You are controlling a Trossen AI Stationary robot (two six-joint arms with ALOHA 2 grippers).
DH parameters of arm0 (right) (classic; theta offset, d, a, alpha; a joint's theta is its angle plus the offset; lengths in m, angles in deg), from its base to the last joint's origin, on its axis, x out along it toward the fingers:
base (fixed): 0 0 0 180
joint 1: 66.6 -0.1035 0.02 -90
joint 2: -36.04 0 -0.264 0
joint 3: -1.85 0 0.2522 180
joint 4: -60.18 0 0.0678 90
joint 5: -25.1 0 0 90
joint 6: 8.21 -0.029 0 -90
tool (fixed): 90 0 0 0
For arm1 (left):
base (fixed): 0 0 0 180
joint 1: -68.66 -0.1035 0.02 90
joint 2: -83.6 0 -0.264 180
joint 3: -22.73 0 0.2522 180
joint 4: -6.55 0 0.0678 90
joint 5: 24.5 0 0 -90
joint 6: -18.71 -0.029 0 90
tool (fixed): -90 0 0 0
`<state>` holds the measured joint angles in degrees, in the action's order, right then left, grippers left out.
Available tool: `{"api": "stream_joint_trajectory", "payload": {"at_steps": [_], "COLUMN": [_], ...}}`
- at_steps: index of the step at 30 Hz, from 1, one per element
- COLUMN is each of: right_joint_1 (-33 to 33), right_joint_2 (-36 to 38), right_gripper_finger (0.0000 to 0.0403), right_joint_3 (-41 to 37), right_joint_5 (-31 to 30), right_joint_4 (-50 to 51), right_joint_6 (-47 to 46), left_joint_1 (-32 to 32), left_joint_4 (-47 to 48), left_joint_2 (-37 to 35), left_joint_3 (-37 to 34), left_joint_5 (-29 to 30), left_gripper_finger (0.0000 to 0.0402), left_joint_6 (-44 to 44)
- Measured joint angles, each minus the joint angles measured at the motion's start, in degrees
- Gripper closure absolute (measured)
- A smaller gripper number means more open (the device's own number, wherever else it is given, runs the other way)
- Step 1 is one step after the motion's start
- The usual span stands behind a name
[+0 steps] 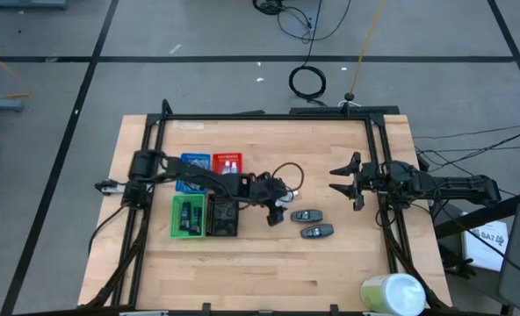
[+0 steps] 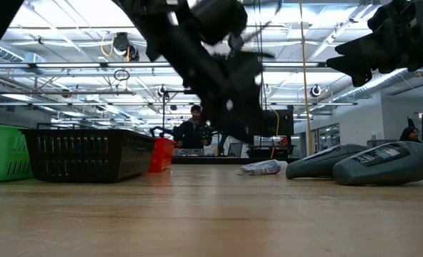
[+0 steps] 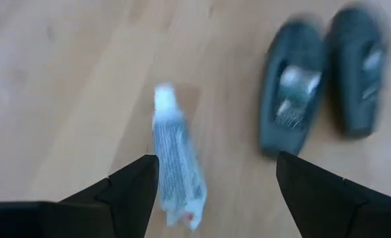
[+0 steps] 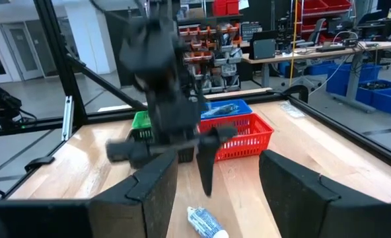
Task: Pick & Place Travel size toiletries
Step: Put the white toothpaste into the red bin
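A small white and silver tube (image 3: 176,165) lies flat on the wooden table. My left gripper (image 3: 215,172) hovers above it, open, with the tube nearer one finger. The right wrist view shows the left gripper (image 4: 205,165) pointing down, clear of the tube (image 4: 205,223). Two dark grey oblong packs (image 1: 306,215) (image 1: 317,232) lie side by side just right of it, also seen in the low view (image 2: 326,160) (image 2: 386,163). My right gripper (image 1: 348,180) waits open above the table's right part.
Four small trays stand on the table's left part: blue (image 1: 192,165), red (image 1: 228,161), green (image 1: 187,216) and black (image 1: 222,218). A big pale green-white cylinder (image 1: 392,294) lies at the near right corner. A black frame (image 1: 269,116) runs around the table. People show in the room beyond.
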<state>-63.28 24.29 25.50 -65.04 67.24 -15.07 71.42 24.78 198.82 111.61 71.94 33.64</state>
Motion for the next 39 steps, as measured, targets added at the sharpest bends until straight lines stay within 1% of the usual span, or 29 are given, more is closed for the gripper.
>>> {"api": "stream_joint_trajectory", "payload": {"at_steps": [3, 8, 14, 17, 21, 25, 29, 33, 35, 39], "right_joint_1": [0.0, 0.0, 0.0, 0.0, 0.0, 0.0, 0.0, 0.0, 0.0, 0.0], "right_joint_2": [0.0, 0.0, 0.0, -0.09, -0.09, -0.11, -0.11, -0.14, -0.17, -0.22], "right_gripper_finger": [0.0202, 0.0202, 0.0202, 0.0202, 0.0202, 0.0202, 0.0202, 0.0202, 0.0202, 0.0202], "right_joint_3": [0.0, 0.0, 0.0, 0.0, 0.0, 0.0, 0.0, 0.0, -0.25, -1.46], "right_joint_5": [0.02, -0.04, -0.01, -0.04, -0.02, -0.01, -0.02, 0.02, 0.11, 0.01], "right_joint_4": [0.0, -0.18, -0.37, -0.41, -0.37, -0.36, -0.34, -0.32, -0.46, -0.58], "right_joint_6": [0.0, 0.0, 0.01, 0.0, 0.0, 0.0, 0.0, 0.0, 0.0, 0.02], "left_joint_1": [-0.4, -0.89, -0.8, -0.76, -0.76, -0.87, -0.87, -0.91, -0.91, -0.89], "left_joint_4": [-0.29, -0.35, -2.87, -2.53, -2.24, -2.43, -1.71, -0.57, -0.35, -3.01], "left_joint_2": [3.13, 6.22, 8.61, 8.91, 9.22, 9.29, 8.53, 5.93, 3.85, -1.92], "left_joint_3": [0.27, 0.29, 0.49, 0.48, 0.54, 0.54, 0.39, 0.15, -0.03, 0.19], "left_joint_5": [0.14, 0.93, 6.33, 6.28, 5.43, 2.6, 2.76, 5.63, 6.89, 8.18], "left_gripper_finger": [0.0106, 0.0117, 0.0133, 0.0149, 0.0187, 0.0243, 0.031, 0.0378, 0.0391, 0.0382], "left_joint_6": [1.35, 1.88, 0.44, -1.34, -2.45, -2.68, -3.35, -5.52, -7.63, -12.17]}}
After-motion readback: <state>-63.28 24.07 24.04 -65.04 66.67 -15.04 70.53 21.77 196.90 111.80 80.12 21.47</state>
